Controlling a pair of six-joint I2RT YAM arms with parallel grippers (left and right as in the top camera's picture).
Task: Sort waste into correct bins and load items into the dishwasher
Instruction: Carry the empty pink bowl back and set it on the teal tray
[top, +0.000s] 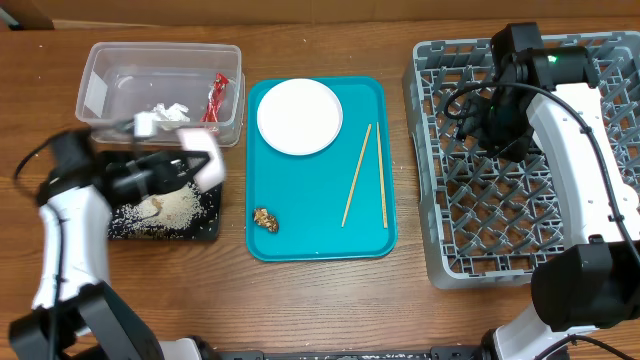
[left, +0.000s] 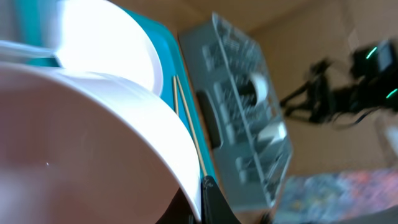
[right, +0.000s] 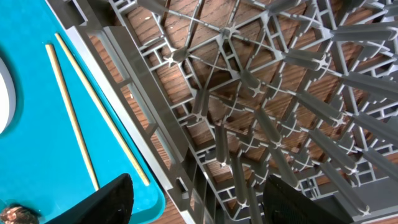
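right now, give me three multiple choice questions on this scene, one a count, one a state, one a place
1. How many chopsticks? A) two B) three C) five
2. The right hand over the rack is: A) shut on a chopstick B) shut on a rack peg C) open, empty
3. The lump lies: A) in the rack B) on the teal tray C) between the chopsticks

Answers:
1 A, two thin sticks lie side by side.
2 C, its fingers stand wide apart with nothing between them.
3 B, it sits by the tray's left edge, far from the sticks.
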